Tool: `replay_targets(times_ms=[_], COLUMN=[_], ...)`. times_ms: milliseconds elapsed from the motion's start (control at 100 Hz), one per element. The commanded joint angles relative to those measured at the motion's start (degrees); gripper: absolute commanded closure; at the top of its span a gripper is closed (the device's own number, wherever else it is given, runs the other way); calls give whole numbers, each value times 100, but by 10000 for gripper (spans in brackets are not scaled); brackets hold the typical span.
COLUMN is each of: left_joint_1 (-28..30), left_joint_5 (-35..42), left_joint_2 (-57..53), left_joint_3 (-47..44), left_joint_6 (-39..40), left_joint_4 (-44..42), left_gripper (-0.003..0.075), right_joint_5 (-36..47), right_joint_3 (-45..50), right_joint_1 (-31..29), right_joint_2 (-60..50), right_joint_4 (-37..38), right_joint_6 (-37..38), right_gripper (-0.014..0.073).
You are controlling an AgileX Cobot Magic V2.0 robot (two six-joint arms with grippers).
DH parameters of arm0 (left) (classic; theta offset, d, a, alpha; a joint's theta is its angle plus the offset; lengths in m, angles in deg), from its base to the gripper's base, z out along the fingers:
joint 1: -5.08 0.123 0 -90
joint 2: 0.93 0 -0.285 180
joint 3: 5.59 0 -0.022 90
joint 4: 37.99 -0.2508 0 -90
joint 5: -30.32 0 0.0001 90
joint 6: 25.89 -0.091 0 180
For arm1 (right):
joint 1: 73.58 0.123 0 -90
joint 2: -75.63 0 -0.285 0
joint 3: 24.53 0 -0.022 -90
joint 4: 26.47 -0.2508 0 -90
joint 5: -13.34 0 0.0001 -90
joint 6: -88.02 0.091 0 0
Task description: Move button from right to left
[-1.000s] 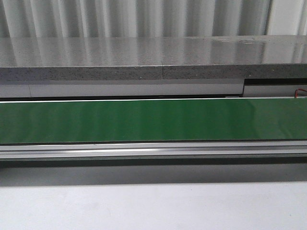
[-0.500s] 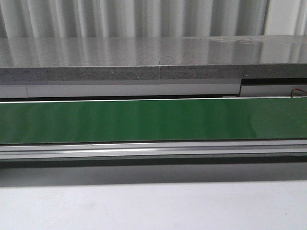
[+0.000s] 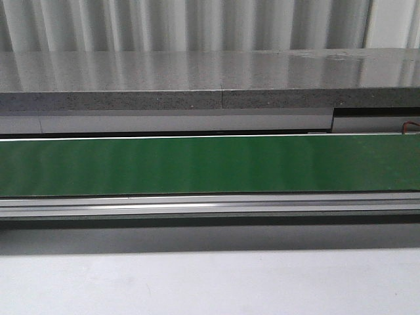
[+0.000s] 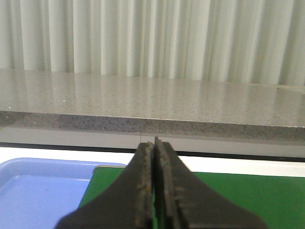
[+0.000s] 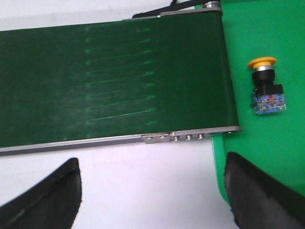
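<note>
The button (image 5: 267,87), with a yellow cap, black collar and blue rear block, lies on its side on a bright green tray (image 5: 267,33) in the right wrist view, beside the end of the dark green conveyor belt (image 5: 114,76). My right gripper (image 5: 152,191) is open and empty above the white table, short of the button and to one side of it. My left gripper (image 4: 156,157) is shut with nothing between its fingers, over a green surface (image 4: 248,195) near a blue tray (image 4: 38,191). The front view shows neither gripper nor the button.
The green belt (image 3: 210,164) runs across the front view with a metal rail (image 3: 210,207) in front and a grey stone counter (image 3: 210,79) behind. White table (image 3: 210,282) lies in front. A red wire (image 3: 411,126) shows at the far right.
My right gripper has opened, moved and turned, and the front view has wobbled slightly; nothing on the belt has moved.
</note>
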Motion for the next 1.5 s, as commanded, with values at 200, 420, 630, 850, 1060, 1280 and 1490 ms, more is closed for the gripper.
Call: replay_targets(times_ms=[200, 420, 630, 850, 1060, 1280, 1490], left_joint_1=[3, 3, 3, 3, 3, 3, 3], left_joint_5=[446, 446, 446, 446, 446, 446, 446], left_joint_2=[-202, -202, -202, -202, -202, -202, -202], left_joint_3=[-139, -139, -139, -139, -139, -139, -139], left_joint_6=[7, 7, 7, 7, 7, 7, 7], left_joint_4=[12, 12, 12, 12, 12, 12, 12], left_gripper=[740, 740, 740, 740, 740, 740, 740], right_joint_5=[387, 704, 1330, 1643, 2073, 2433, 2486], right_joint_3=[-790, -1191, -1211, -1218, -1218, -1229, -1233], right_joint_1=[-1506, -2426, -2768, -2987, -2959, -2959, -2959], right_joint_2=[999, 2046, 3051, 3846, 4428, 4830, 4960], right_joint_4=[113, -786, -729, -724, -703, -596, -596], right_joint_6=[-807, -1687, -1961, -2233, -2418, -2418, -2418], right_gripper=[2, 2, 2, 2, 2, 5, 280])
